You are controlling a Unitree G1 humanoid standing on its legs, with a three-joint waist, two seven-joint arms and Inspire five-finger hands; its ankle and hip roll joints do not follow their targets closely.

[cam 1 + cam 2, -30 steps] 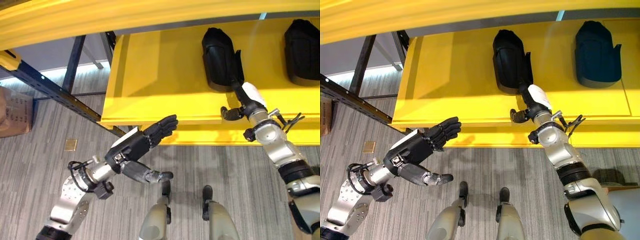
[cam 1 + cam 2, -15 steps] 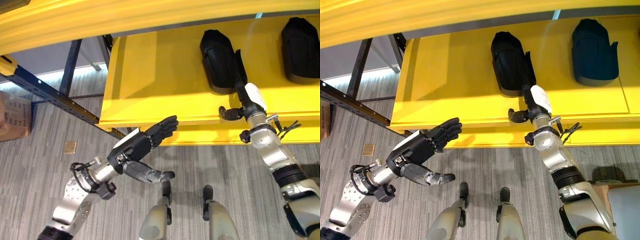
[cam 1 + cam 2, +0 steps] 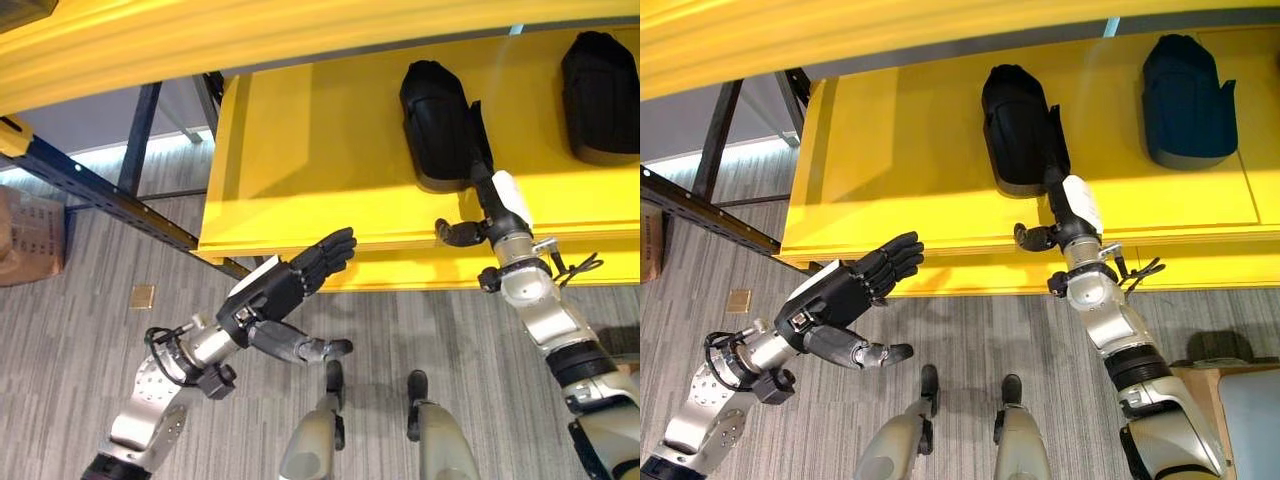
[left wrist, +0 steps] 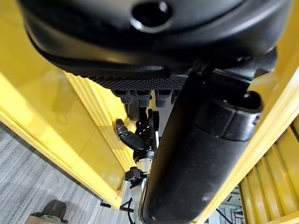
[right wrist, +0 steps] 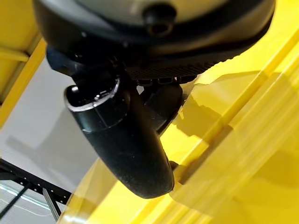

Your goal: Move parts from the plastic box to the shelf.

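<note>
We have the right robot hand (image 3: 492, 205) up at the front of the yellow shelf (image 3: 300, 160), its straight fingers lying along the right side of a black part (image 3: 435, 120) that rests flat on the shelf board. The thumb is curled below at the shelf lip and pinches nothing, so we read the hand as open against the part, nudging or steadying it rather than carrying it. In our judgement the part sits this way so that it lies square and well in from the edge. A second part (image 3: 598, 95) lies further to the right on the same board, well apart from the first, which suggests we are laying them out in a row. Our left robot hand (image 3: 285, 285) hangs below the shelf front over the floor (image 3: 80, 350), fingers straight and holding nothing, kept clear of the work.
</note>
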